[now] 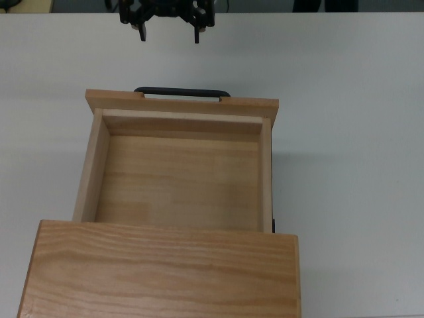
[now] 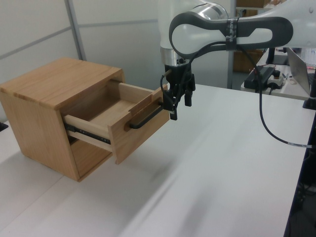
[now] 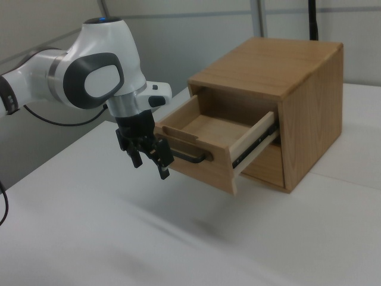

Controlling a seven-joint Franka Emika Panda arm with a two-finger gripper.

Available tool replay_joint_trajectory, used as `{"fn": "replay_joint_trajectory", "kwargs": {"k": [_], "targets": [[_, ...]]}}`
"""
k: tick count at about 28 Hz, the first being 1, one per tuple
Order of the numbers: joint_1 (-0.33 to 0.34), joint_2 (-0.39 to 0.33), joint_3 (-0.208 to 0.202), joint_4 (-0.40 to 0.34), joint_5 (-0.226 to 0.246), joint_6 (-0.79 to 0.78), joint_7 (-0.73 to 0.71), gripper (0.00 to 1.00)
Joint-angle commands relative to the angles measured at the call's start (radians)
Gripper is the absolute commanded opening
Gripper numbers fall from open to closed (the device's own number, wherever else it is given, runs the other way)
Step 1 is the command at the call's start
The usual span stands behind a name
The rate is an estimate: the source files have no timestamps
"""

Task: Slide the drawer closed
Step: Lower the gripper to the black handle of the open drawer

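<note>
So we've got the drawer (image 1: 182, 175) pulled most of the way out of the cabinet (image 1: 162, 271), riding on its black side rails, nothing inside it. Whole thing sits on a white table (image 1: 358, 152). In the top view the front panel faces up-frame, with the handle (image 1: 182, 92) sticking out past it.

Our gripper (image 1: 169, 32) hangs just in front of that handle, fingers (image 1: 142, 33) pointing down and spread fairly wide, holding nothing. In the left view it sits just to the right of the drawer front (image 2: 143, 126), close but we can't tell if it's touching.
</note>
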State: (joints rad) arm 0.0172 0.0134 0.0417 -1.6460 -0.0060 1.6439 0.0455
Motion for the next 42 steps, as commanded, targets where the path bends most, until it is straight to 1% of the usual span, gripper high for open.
{"fn": "replay_joint_trajectory", "kwargs": {"k": [1,5,6,9,14,24,29,32,36,40,42], "targets": [[0.004,0.014,-0.003,0.017,-0.021,-0.012,-0.033,0.88],[0.003,0.014,-0.003,0.017,-0.02,-0.006,-0.093,0.42],[0.003,0.014,-0.003,0.017,-0.019,-0.006,-0.105,0.28],[0.004,0.02,-0.003,0.015,-0.022,-0.006,-0.137,0.0],[0.004,0.042,-0.003,0.017,-0.025,-0.004,-0.157,0.0],[0.006,0.046,-0.003,0.011,-0.023,0.057,-0.151,0.0],[0.006,0.088,-0.003,0.014,-0.023,0.118,-0.145,0.0],[0.006,0.111,-0.003,0.015,-0.023,0.149,-0.113,0.0],[0.009,0.151,-0.003,0.018,-0.032,0.203,-0.023,0.0],[0.009,0.169,-0.003,0.018,-0.037,0.235,0.022,0.0],[0.009,0.186,-0.003,0.031,-0.037,0.258,0.05,0.0]]}}
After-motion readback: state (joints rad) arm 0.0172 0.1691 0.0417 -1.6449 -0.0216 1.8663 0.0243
